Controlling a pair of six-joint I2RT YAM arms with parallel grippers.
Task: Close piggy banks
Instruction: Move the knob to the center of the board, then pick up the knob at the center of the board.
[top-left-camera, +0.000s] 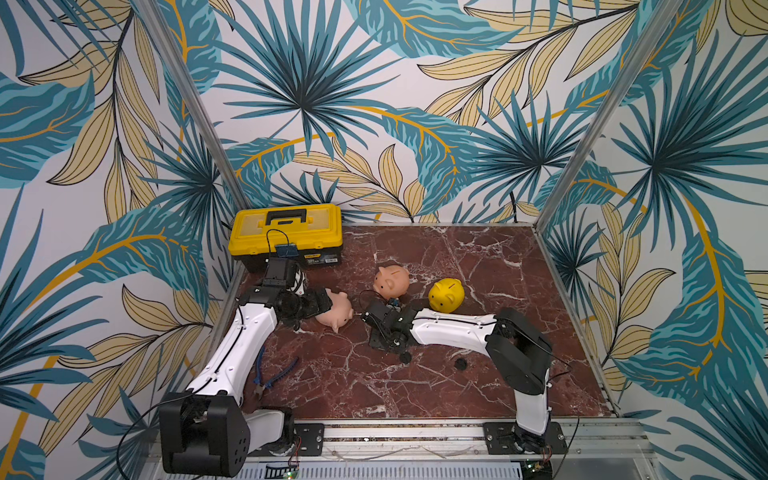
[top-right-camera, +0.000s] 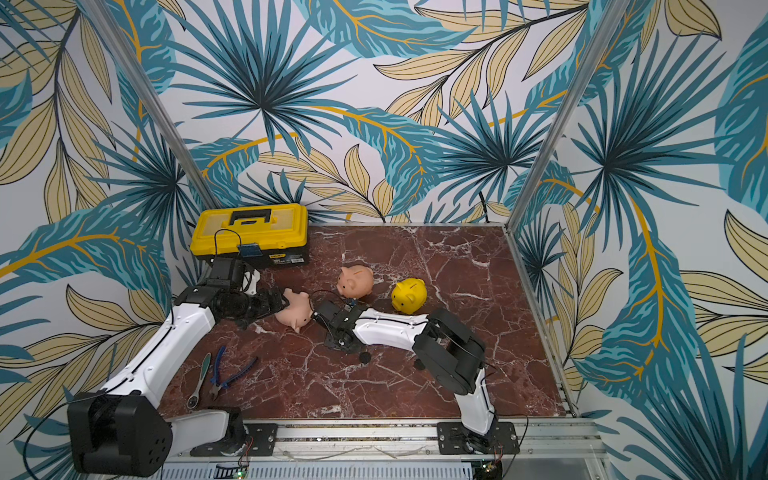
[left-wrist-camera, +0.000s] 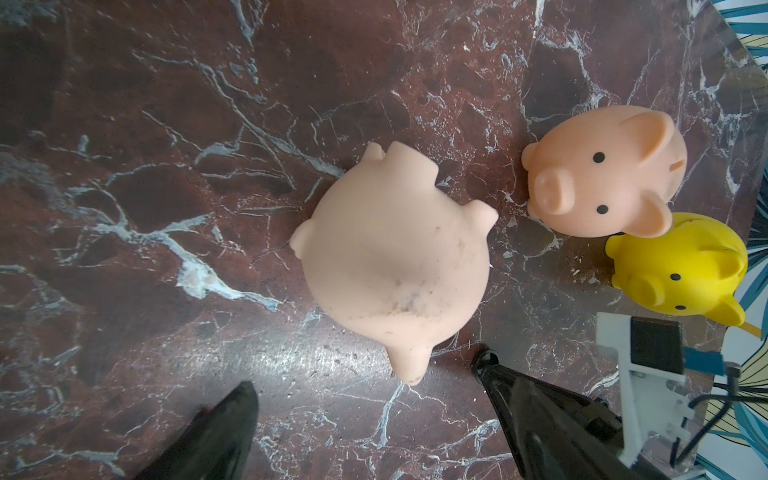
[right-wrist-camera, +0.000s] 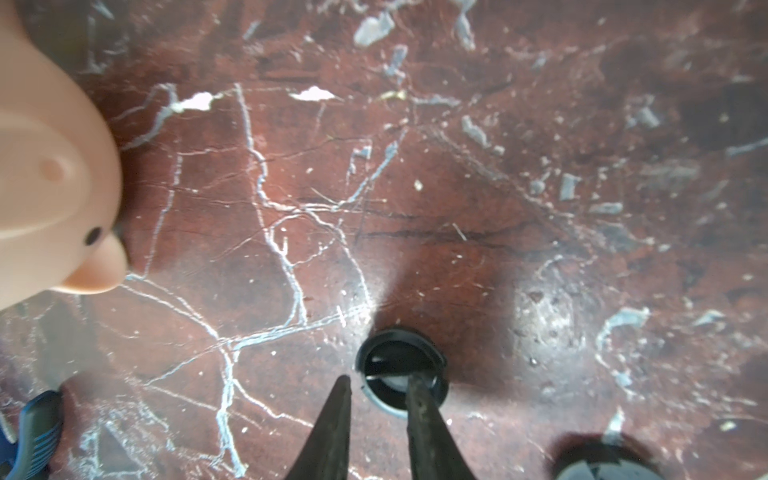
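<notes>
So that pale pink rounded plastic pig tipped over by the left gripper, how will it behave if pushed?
The pale pink plastic pig will probably roll or spin: it rests tipped over on its smooth round body. Likely hollow and light as a coin bank, it could skid on the glossy marble.

Piggy banks: three – pale pink pig (left-wrist-camera: 390, 266) ahead of left jaws, peach pig (left-wrist-camera: 602, 174) and yellow pig (left-wrist-camera: 677, 270) further off. Black plugs: three – near plug (right-wrist-camera: 390, 353) at right jaw tips, two more (right-wrist-camera: 602, 465) beside. Toolbox (top-left-camera: 286, 237), pliers (top-right-camera: 217, 380), ratchet (top-right-camera: 200, 378): one each.
</notes>
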